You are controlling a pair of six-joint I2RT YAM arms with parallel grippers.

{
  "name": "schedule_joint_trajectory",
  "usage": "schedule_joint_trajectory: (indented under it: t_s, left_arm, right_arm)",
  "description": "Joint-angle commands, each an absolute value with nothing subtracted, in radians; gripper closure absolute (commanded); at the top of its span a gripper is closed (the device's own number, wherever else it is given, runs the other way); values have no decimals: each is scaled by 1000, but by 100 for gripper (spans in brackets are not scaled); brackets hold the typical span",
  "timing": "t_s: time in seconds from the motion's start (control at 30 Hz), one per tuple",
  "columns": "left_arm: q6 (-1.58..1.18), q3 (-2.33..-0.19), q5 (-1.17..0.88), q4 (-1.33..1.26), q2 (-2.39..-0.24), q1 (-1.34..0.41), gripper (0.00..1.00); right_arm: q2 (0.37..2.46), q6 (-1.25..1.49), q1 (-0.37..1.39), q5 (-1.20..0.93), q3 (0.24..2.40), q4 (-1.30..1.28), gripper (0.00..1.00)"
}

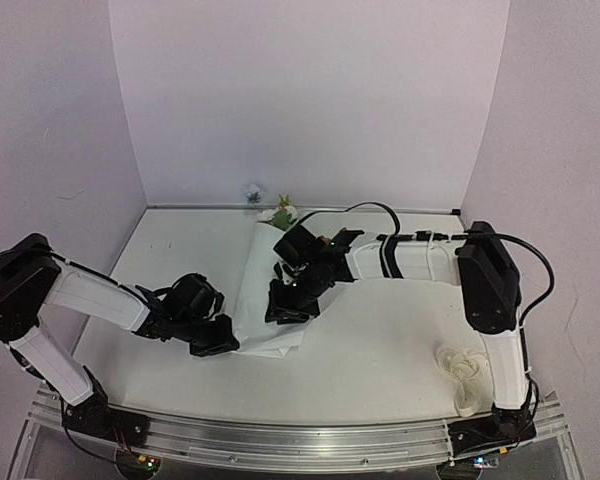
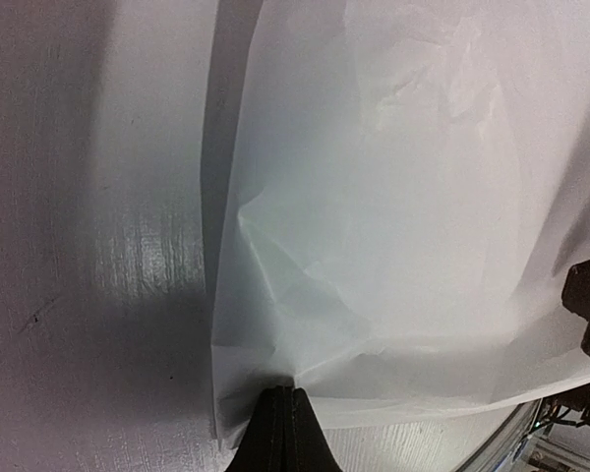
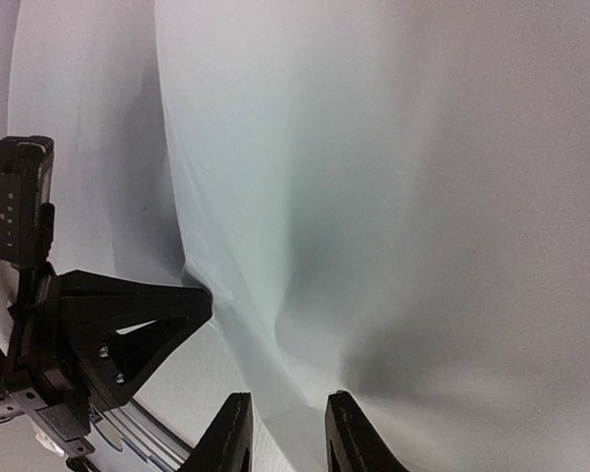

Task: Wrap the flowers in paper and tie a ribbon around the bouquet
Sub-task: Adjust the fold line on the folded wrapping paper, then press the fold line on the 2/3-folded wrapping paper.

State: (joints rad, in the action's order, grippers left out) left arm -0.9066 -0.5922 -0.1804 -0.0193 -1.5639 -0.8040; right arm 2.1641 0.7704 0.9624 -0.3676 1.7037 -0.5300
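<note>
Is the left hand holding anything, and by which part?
Yes: the left hand is shut on the paper, pinching its edge near a corner.

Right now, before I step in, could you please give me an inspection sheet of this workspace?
Surface: white table, no spills seen.
Job's things: large thin white paper sheet mid-table; small bunch of artificial flowers at its far end; cream fabric ribbon heaped beside right arm.
Clutter: nothing seen.
Grippers: left gripper shut on the sheet's edge; right gripper open above the sheet.
Cables: black cable loops over right arm.
Surroundings: plain white walls.
</note>
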Motion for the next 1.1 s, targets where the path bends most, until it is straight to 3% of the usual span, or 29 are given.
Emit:
schedule_joint_trajectory:
  t_s: [0.0,0.47,1.07]
  left_arm:
    - [-933,-562,-209,30,-1548,-805,99]
    - [-966,-531,-240,23,-1529,-805,100]
    - [-987,-513,-249,67,-1481,-798,100]
  right_arm:
    - [2183,755,984,-378,1775,-560,71]
    - [2284,792,1069,-407,1807,-549,71]
    - [2175,763,1082,-321,1559,-540,74]
